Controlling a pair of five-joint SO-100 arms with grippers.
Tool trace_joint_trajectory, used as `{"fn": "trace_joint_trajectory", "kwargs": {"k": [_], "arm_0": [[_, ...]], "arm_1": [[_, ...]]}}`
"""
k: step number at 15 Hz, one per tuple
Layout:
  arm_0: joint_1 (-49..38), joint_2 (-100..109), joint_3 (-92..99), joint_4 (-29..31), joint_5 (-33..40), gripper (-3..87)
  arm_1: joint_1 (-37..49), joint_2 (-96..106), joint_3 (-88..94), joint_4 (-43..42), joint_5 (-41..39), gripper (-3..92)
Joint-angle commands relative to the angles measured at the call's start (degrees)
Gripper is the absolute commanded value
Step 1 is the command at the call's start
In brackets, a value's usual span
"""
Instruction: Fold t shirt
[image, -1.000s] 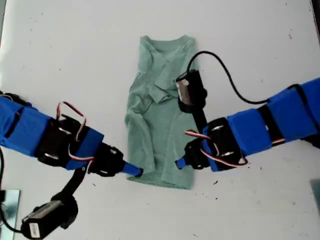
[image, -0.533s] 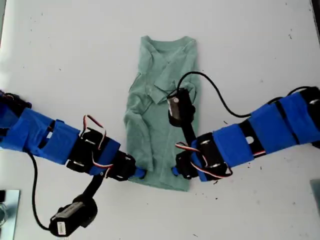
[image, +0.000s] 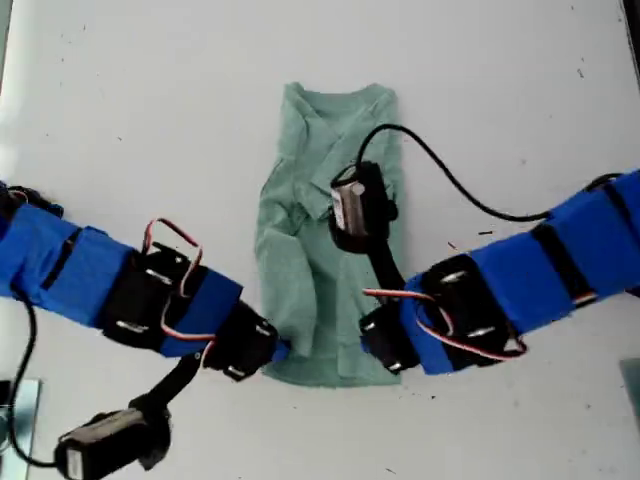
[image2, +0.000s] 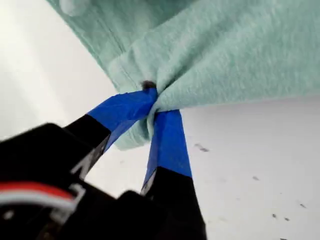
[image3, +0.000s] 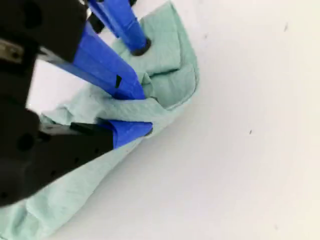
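The t shirt lies on the white bench, a pale sage-green, wrinkled strip folded narrow, its hem nearest and its ribbed round neckline at the far end. Loose folds bunch along its middle.

At the hem's corner toward the exterior view's left, the first gripper has its blue fingers pinched tight on a gathered tuck of the cloth. At the hem's other corner, the second gripper has its fingers narrow, with a fold of the hem clamped between them.

Both blue-wrapped arms reach in low from either side of the shirt. The second arm's black wrist camera hangs over the shirt's middle, its black cable looping beyond. The first arm's camera sits off the cloth, nearer than the hem; its pale label is too small to read.
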Motion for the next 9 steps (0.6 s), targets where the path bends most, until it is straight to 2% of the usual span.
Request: {"fn": "trace_joint_trajectory", "kwargs": {"k": [1,3,5,7,9], "arm_0": [[4.6,5.1,-6.8,4.7,0.1,-0.1],[6.9,6.9,-6.7,6.4,-2.2,-0.1],[4.0,7.5,-6.6,8.0,-2.3,-0.1],[-6.8,10.9,-4.9,11.8,3.6,-0.1],[-22.3,11.2,-5.5,12.2,14.0,-0.1]], "arm_1": [[-3.3,8.2,-3.1,-1.0,-1.4,1.5],[-3.8,8.1,-2.4,-2.8,-2.2,1.5],[0.4,9.5,-1.5,-2.7,-4.7,1.5],[9.6,15.1,3.4,-2.0,-10.1,1.5],[24.0,18.7,8.0,-0.9,-21.1,1.5]]}}
